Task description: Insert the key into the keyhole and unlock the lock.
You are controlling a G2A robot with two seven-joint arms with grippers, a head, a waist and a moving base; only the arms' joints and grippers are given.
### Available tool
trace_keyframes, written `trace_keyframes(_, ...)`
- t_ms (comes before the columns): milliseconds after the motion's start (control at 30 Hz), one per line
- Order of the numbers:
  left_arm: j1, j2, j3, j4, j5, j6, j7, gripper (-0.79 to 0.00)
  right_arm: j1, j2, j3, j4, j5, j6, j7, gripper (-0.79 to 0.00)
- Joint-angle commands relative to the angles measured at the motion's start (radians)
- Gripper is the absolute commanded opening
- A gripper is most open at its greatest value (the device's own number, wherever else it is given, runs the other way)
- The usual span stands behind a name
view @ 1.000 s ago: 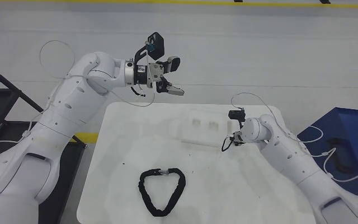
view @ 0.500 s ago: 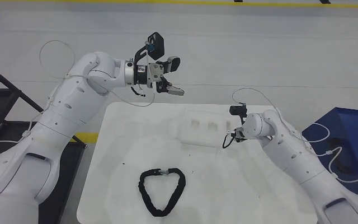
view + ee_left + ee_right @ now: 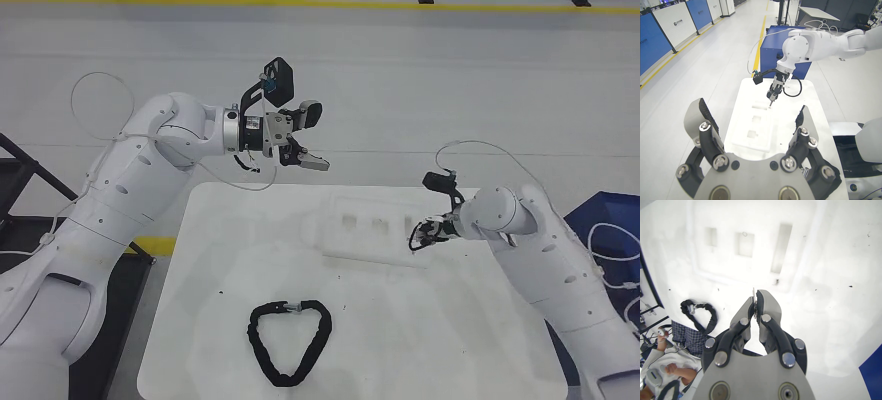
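- Thin silver key (image 3: 753, 292), edge-on, clenched in right end effector (image 3: 755, 297), right of centre in top view, by white foam tray's (image 3: 340, 248) right edge.
- Black sleeved chain lock (image 3: 290, 342), looped, lower centre on worktop (image 3: 200, 300); metal cylinder (image 3: 690, 309) clear from right wrist.
- Left end effector (image 3: 312, 138) spread wide, upper centre.

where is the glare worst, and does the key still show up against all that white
Right wrist view: glare is worst, the tray nearly melts into the table, yet the key in the right tool stands out. Left wrist view: the tray's outline reads plainly. Top view: the black chain lock contrasts strongly.
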Motion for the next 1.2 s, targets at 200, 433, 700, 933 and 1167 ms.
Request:
trace_keyframes(200,0.0,0.0,0.0,0.0,0.0,0.0,0.0,0.0,-0.06,0.029,0.148,-0.063,0.219,-0.062,0.127,-0.785)
trace_keyframes(433,0.0,0.0,0.0,0.0,0.0,0.0,0.0,0.0,-0.089,0.04,0.205,-0.073,0.356,-0.08,0.184,-0.785)
trace_keyframes(700,0.0,0.0,0.0,0.0,0.0,0.0,0.0,0.0,-0.092,0.044,0.215,-0.039,0.459,-0.074,0.208,-0.785)
trace_keyframes(933,0.0,0.0,0.0,0.0,0.0,0.0,0.0,0.0,-0.077,0.046,0.223,0.04,0.542,-0.106,0.224,-0.785)
trace_keyframes(1167,0.0,0.0,0.0,0.0,0.0,0.0,0.0,0.0,-0.077,0.046,0.223,0.04,0.542,-0.106,0.224,-0.785)
